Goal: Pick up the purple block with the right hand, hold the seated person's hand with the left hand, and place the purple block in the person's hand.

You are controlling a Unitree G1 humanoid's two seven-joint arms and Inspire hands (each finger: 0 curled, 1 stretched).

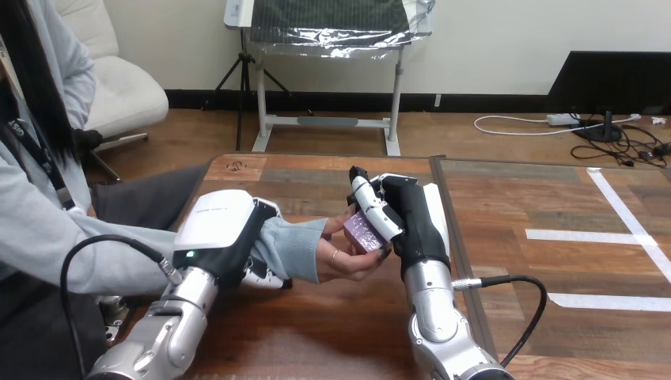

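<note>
The purple block (362,232) rests in the person's upturned hand (348,260) at the table's middle. My right hand (405,215) stands upright just right of it. Its fingers (370,204) lie over the block's top and right side and pinch it, so both hands are on the block. My left hand (224,228) sits over the person's grey-sleeved wrist (291,247), white back upward. Its fingers (265,277) curl under the sleeve and wrap the wrist.
The wooden table (332,332) runs to a seam (455,229) right of my right hand. White tape lines (585,235) mark the surface beyond the seam. The person's forearm (119,245) comes in from the left edge.
</note>
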